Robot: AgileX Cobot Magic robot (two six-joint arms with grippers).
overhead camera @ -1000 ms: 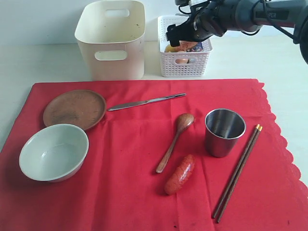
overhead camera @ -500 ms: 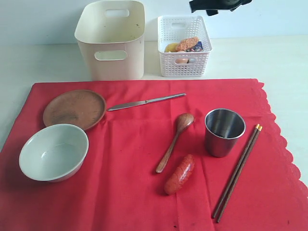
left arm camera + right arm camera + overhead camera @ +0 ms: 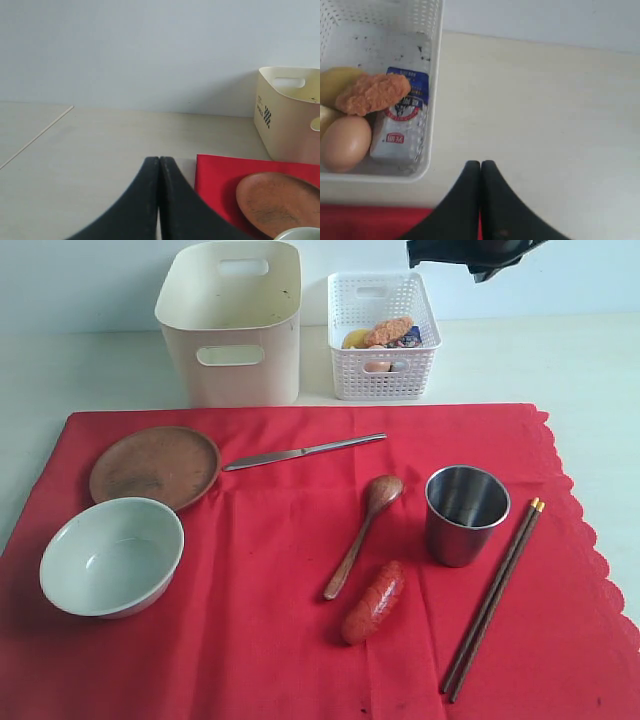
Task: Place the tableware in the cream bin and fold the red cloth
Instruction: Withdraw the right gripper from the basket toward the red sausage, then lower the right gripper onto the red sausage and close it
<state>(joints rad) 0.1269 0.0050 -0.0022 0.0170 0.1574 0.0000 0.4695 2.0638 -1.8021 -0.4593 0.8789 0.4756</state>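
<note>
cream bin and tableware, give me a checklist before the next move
1. cream bin upright, nothing visible inside: ok
2. plate, bowl, knife, spoon, cup, chopsticks all uncovered on the red cloth: ok
3. food off the cloth: not ok, a sausage lies beside the spoon
4. left gripper ready to grasp: not ok, shut, empty
5. right gripper ready to grasp: not ok, shut, empty, near the white basket
6. cloth clear for folding: not ok

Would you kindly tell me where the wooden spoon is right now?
In the exterior view, the wooden spoon lies on the red cloth, just left of the steel cup and beside the sausage.
</note>
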